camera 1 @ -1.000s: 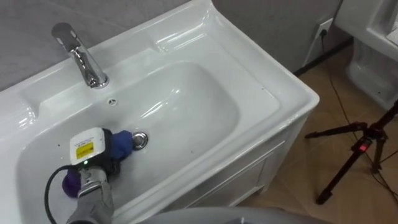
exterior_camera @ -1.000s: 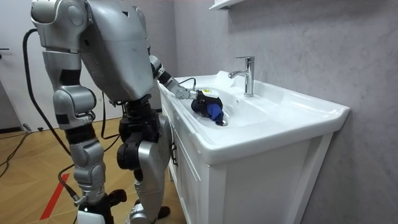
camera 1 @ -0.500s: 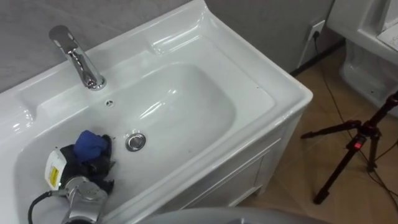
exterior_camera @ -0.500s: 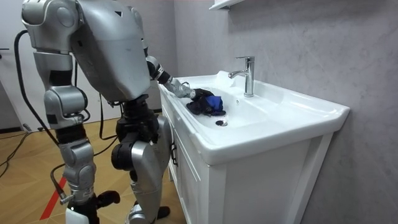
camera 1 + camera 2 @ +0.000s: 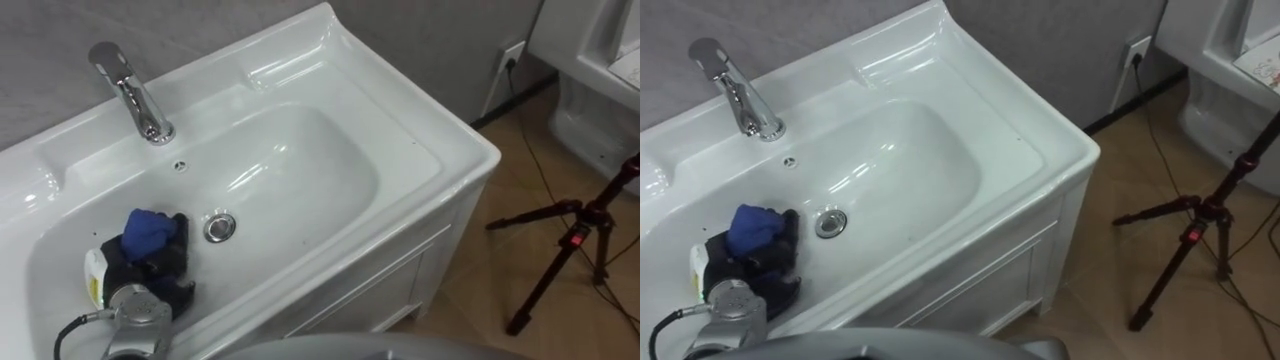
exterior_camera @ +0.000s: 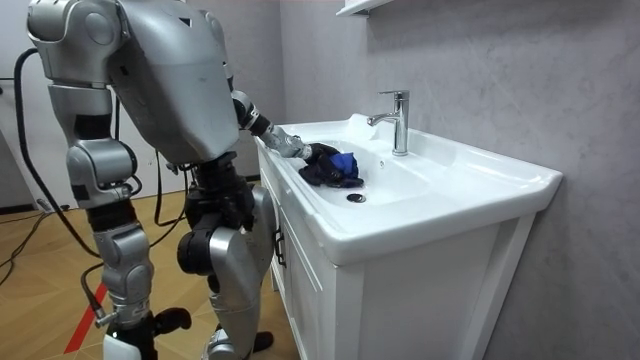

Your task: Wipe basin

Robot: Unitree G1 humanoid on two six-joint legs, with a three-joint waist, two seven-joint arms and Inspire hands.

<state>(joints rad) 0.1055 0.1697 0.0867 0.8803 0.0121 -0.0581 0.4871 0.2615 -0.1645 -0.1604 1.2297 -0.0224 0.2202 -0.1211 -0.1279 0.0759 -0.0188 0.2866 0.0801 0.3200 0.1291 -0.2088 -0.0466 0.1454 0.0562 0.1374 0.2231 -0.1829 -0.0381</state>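
**Left eye view.** I am looking down into the white basin (image 5: 450, 150), and I take the drain (image 5: 219, 226) at the bottom of the bowl as my mark. The blue cloth (image 5: 147, 232) lies bunched on the bowl floor just left of the drain, near it but apart from it. My left hand (image 5: 150, 282) comes in from the lower left, nearer to me than the drain. Its dark fingers (image 5: 172, 256) are curled round the near part of the cloth and grip it. Beyond the drain, on the back ledge, stands the chrome faucet (image 5: 130, 85). A small overflow hole (image 5: 181, 166) sits between the faucet and the drain.

**Right eye view.** The cloth again sits just left of the drain, with the hand closed on it from my side. Well to the right of the drain, past the basin's rim and down on the wooden floor (image 5: 1110, 300), stands a black tripod (image 5: 1200, 235). A wall socket (image 5: 1137, 47) shows on the wall behind it.

**Room view.** I stand close beside the white cabinet (image 6: 400, 300) that carries the basin. My left arm reaches over the rim, and the hand and cloth are down in the bowl, on the room view's left of the drain. My right hand (image 6: 165, 320) hangs low, well away from the drain at the room view's left. I cannot tell how it is held.
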